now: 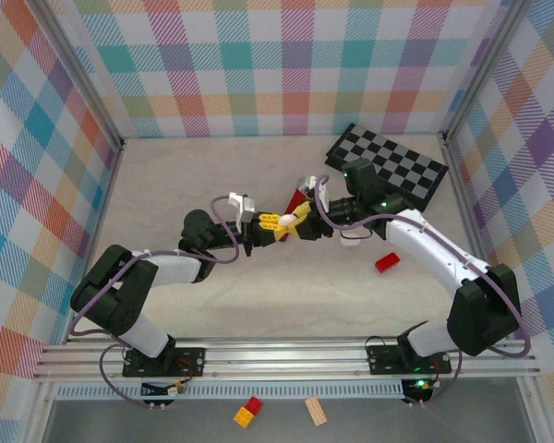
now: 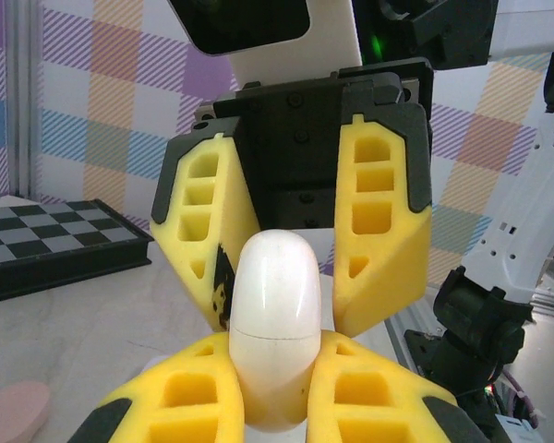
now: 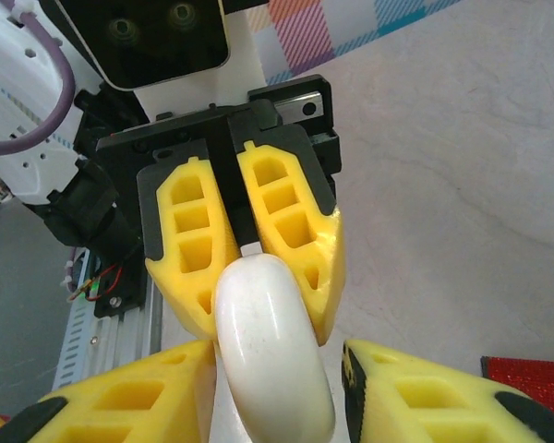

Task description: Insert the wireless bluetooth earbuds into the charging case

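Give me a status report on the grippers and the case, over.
Left gripper shut on case. Right gripper open, jaws astride case's other end. Case closed: needs opening before loading.

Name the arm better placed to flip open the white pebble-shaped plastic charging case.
Right, probably. The left gripper is shut on the white pebble-shaped plastic charging case below its seam, steadying it; the right gripper has its yellow fingers flanking the free end above the seam, ready to pull.
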Tool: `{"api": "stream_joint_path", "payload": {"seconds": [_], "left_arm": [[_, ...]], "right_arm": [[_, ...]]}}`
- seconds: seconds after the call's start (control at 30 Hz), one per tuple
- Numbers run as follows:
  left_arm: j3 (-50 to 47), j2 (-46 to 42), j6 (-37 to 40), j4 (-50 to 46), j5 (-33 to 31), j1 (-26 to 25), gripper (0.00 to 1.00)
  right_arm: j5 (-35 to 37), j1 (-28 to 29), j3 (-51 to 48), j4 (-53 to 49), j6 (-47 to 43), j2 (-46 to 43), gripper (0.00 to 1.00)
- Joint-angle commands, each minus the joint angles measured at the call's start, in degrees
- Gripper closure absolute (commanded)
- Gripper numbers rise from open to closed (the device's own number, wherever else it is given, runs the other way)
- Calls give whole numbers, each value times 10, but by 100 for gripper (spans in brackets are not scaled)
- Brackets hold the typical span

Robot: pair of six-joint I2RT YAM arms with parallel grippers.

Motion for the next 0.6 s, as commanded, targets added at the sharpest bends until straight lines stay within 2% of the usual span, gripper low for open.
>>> {"api": "stream_joint_path", "payload": {"seconds": [0.0,0.1,0.23,0.43,0.5,0.57], "left_arm": [[14,-8,-5,18,20,-1,100],[15,-6,-8,18,23,-1,100],[13,-10,-9,17,24,-1,100],[12,-13,-8,18,21,-1,99],[13,-12,-8,18,21,-1,95],[14,-13,-8,19,20,-1,83]], "right_arm": [[-36,2,10,3,-22,4,58],[-40,2,13,0,-23,6,63],[-42,2,4,2,-43,-1,74],[-39,2,-1,0,-52,-9,81],[-38,2,0,-1,-52,-7,82],[-36,2,-1,-2,-51,-7,82]]}}
